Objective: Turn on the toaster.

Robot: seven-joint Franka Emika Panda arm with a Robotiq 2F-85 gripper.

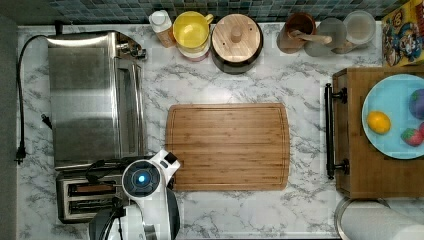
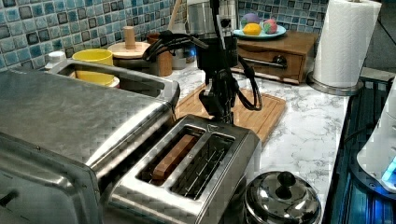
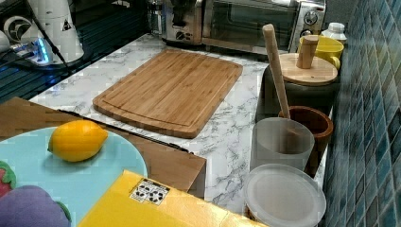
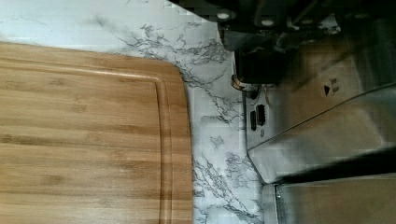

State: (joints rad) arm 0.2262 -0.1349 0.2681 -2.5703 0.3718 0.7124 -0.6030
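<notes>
The small steel toaster [image 2: 196,182] stands in the top view's lower left corner [image 1: 75,197], beside the big toaster oven. A brown slice of bread [image 2: 173,156] sits in one of its two slots. My gripper [image 2: 221,112] hangs straight down at the toaster's far end in the left view, fingers shut, tips at the top edge of the control end. In the wrist view the dark fingertips [image 4: 254,70] rest against the toaster's [image 4: 322,121] front face, above its small buttons. The arm's wrist [image 1: 145,180] hides the gripper from above.
The toaster oven [image 1: 90,95] stands close beside the toaster. A wooden cutting board [image 1: 227,146] lies mid-counter. A steel pot lid [image 2: 280,198] sits by the toaster, a paper towel roll [image 2: 343,42] beyond. Jars, a yellow mug [image 1: 191,29] and a wooden box [image 1: 350,165] line the edges.
</notes>
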